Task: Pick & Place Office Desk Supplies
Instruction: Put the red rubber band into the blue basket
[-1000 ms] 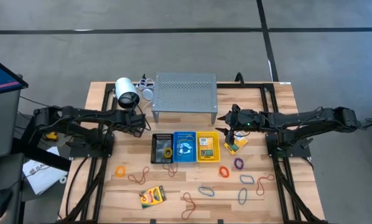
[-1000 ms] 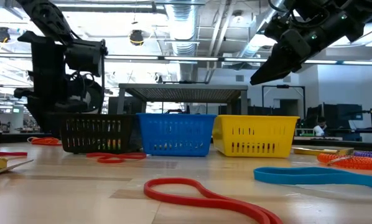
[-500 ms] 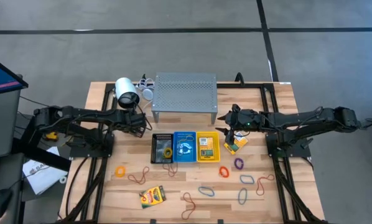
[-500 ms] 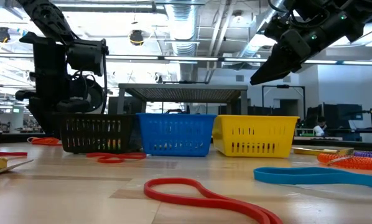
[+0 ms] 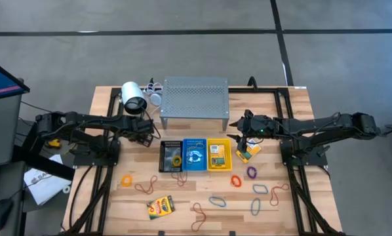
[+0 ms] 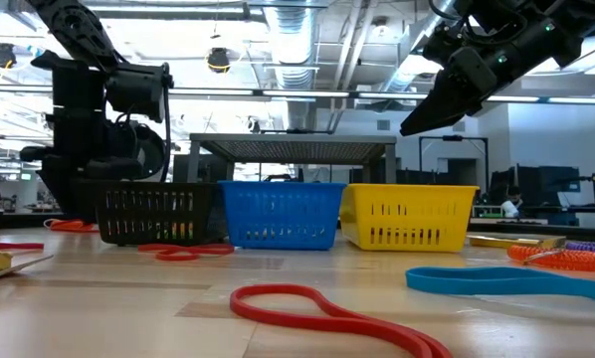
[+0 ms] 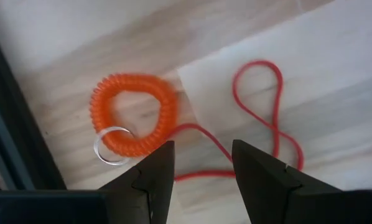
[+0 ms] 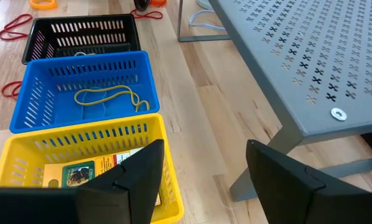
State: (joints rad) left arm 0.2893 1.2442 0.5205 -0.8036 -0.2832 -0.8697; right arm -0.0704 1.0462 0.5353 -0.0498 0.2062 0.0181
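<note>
Office desk supplies, sorting partly complete. Nearest the front edge of the surface (image 5: pixel 104 196) lie the unsorted items: a crayon box (image 5: pixel 160 206), a brown band (image 5: pixel 199 215), a blue band (image 5: pixel 217 200) and a grey-blue band (image 5: pixel 255 206). One row farther back are an orange coil (image 5: pixel 126 179), a red band (image 5: pixel 145 187), a second orange coil (image 5: pixel 236 180), a purple coil (image 5: pixel 252 172) and a light blue band (image 5: pixel 260 189). In the low view a red loop (image 6: pixel 327 310) fills the foreground.

Mid-surface stand three baskets, side by side and touching: the black basket (image 5: pixel 170 157) holds a yellowish ring, the blue basket (image 5: pixel 195 156) holds a thin yellow band (image 8: pixel 108 96), and the yellow basket (image 5: pixel 219 154) holds a green-and-yellow box (image 8: pixel 80 172). A further yellow box (image 5: pixel 248 153) lies just beside the yellow basket, not yet sorted.

The right gripper (image 5: pixel 238 130) hovers above the surface beside the yellow basket, its fingers (image 8: pixel 136 177) spread wide and holding nothing. The left gripper (image 5: pixel 151 131) hangs to the left of the black basket, fingers (image 7: pixel 152 171) moderately apart and empty; its wrist view shows an orange coil with a key ring (image 7: pixel 133 121) and a thin red band (image 7: pixel 260 112) below it.

Farthest back stand the grey perforated shelf (image 5: pixel 195 97) and a white cylinder (image 5: pixel 133 97). By estimate, a few items are placed and most remain.
</note>
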